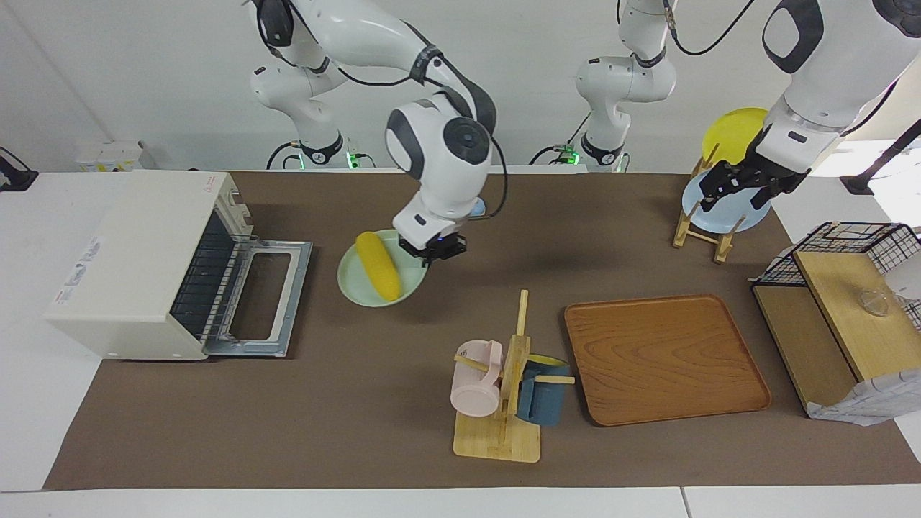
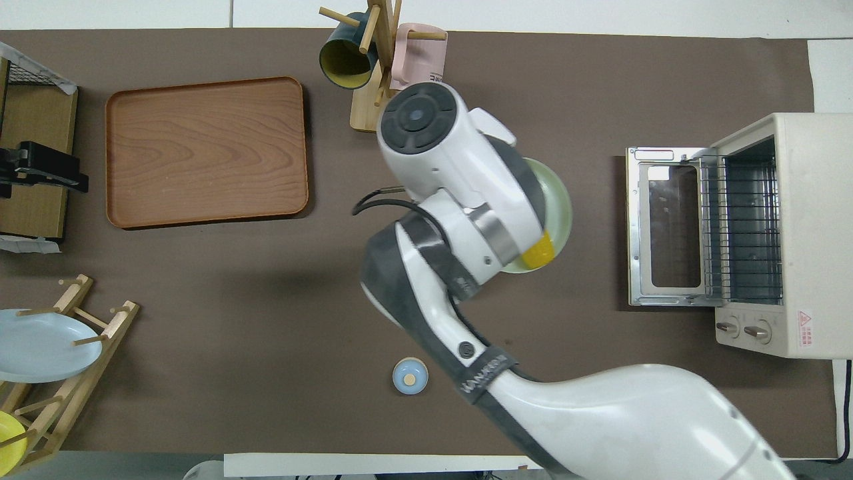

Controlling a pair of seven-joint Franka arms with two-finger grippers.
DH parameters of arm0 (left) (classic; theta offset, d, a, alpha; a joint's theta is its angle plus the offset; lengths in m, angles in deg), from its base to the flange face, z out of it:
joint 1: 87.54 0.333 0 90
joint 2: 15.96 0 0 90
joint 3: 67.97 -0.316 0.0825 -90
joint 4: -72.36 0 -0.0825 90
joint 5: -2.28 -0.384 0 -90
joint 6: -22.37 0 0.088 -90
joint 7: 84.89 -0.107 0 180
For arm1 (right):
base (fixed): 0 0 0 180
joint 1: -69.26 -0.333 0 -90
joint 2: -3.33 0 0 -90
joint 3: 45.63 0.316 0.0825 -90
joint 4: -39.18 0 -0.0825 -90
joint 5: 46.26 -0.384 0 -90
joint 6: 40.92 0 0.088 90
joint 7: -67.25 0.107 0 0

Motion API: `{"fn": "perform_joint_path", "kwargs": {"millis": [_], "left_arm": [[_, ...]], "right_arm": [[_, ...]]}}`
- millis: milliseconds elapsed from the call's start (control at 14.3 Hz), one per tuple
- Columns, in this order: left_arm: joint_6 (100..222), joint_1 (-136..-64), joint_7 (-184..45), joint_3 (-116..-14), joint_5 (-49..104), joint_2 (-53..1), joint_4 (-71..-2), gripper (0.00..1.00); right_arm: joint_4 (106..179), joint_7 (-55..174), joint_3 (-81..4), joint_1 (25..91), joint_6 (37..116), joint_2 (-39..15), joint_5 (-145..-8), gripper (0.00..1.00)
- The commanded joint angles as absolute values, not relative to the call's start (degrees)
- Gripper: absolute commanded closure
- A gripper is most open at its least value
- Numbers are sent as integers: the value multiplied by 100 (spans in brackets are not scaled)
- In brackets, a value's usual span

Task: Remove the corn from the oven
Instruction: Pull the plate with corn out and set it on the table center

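From my station I saw the right hand [image 1: 429, 253] clenched on the rim of a pale green plate [image 1: 360, 288], carrying it above the brown mat between the oven [image 1: 137, 262] and the mug rack [image 1: 504, 388]. The corn [image 1: 379, 265] lay on that plate. In the facing view its long axis ran from about eleven o'clock to five o'clock, and I could not tell which end was the tapered one. In the overhead view the right arm covered most of it, leaving one yellow end [image 2: 538, 253] showing at the plate's edge.

The oven stood at the right arm's end of the bench, its door [image 1: 262, 298] dropped flat and the wire rack [image 1: 205, 284] bare. In the facing view the plate sat at roughly three o'clock from the oven's mouth, well apart from it.

The left hand [image 1: 741, 183] waited, released with fingers spread, high up by the wooden shelf at the left arm's end. A wooden tray [image 1: 665, 356] lay beside the mug rack.
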State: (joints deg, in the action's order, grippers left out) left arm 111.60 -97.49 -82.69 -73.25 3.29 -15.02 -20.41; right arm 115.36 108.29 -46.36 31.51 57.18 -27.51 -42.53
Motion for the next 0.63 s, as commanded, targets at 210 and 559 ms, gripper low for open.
{"fn": "perform_joint_path", "kwargs": {"millis": [210,559], "left_arm": [[11131,-9773,-8085,-7245,413,-1421,-2125,0],[13332,-10150,-7400,-7219,448,-902,-4081,0]], "right_arm": [[10791,12172,-4431,2857,6803,-3675,-4599,97],[10765,12324,-4475,2979,7422,-3536,-5021,50]]}}
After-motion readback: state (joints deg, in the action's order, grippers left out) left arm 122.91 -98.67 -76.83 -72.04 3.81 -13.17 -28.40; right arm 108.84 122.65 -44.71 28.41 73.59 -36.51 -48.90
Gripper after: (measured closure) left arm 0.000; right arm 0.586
